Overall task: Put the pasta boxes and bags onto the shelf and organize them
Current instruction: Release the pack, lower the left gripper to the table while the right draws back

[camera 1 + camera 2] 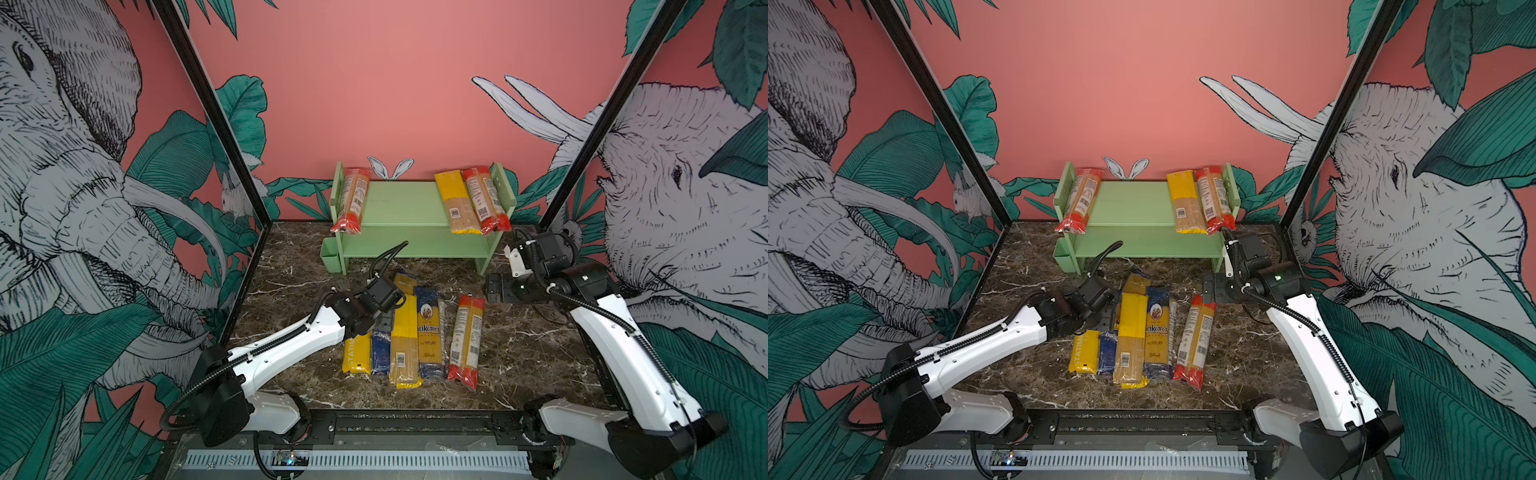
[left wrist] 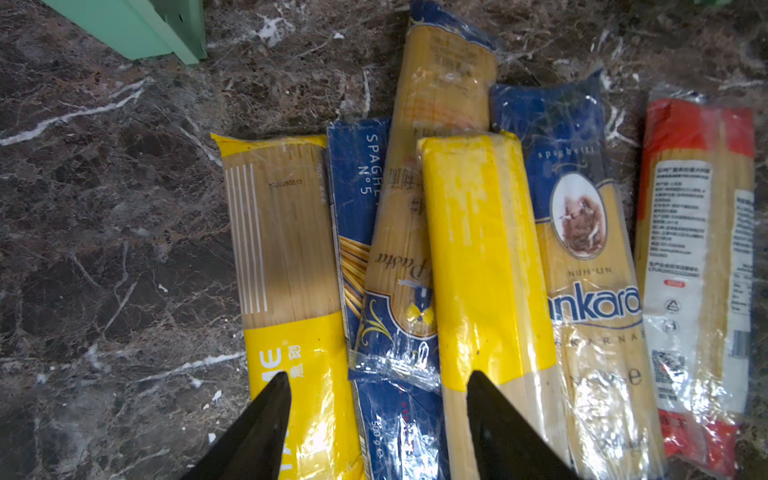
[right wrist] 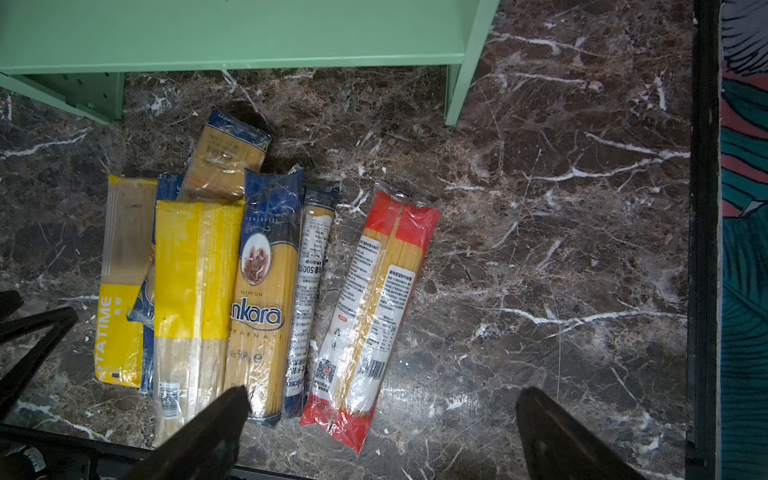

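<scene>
The pale green shelf (image 1: 399, 203) stands at the back. Its top board holds a red-ended packet (image 1: 353, 199) on the left, and a yellow packet (image 1: 455, 199) and another red-ended one (image 1: 486, 199) on the right. Several more pasta packets (image 1: 405, 340) lie side by side on the marble. My left gripper (image 2: 378, 378) hovers open over them. One finger is above the yellow packet (image 2: 291, 257), the other above the yellow-half packet (image 2: 478, 249), with a blue packet (image 2: 395, 428) between. My right gripper (image 3: 382, 395) is wide open and empty, beside the red-ended packet (image 3: 374, 316).
A small green cup (image 1: 331, 254) hangs on the shelf's left leg. Black frame posts and patterned walls close in both sides. A black rail (image 1: 415, 419) runs along the front edge. Bare marble (image 1: 528, 357) lies right of the packets.
</scene>
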`<control>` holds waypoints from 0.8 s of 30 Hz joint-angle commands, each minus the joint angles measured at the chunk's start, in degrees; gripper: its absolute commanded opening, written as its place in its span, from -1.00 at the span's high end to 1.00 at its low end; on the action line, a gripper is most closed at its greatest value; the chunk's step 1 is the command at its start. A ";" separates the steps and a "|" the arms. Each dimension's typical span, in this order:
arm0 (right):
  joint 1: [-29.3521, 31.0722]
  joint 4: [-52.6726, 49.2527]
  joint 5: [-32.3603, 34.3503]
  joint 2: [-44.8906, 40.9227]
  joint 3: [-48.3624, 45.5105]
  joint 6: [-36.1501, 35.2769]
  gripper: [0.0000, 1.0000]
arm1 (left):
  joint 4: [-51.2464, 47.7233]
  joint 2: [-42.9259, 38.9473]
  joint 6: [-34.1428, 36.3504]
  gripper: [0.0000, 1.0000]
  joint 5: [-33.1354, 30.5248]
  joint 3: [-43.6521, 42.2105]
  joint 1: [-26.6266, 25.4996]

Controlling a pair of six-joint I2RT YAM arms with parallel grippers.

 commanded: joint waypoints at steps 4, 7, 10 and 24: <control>-0.19 -1.02 -1.33 -2.63 -1.96 1.04 -0.98 | -0.48 1.57 -5.31 -0.37 -1.28 -0.47 -4.37; -0.19 -0.68 -1.59 -3.59 -3.36 2.97 -0.97 | 1.43 2.09 -4.15 -0.38 0.20 -1.32 -4.43; -0.19 -0.26 -1.39 -4.55 -4.92 5.23 -0.97 | 2.64 2.27 -2.47 -0.39 1.38 -2.03 -4.47; 0.92 -1.25 -2.56 -6.16 -4.99 14.92 -0.98 | 6.63 -7.96 4.54 -0.44 4.27 -11.19 -4.47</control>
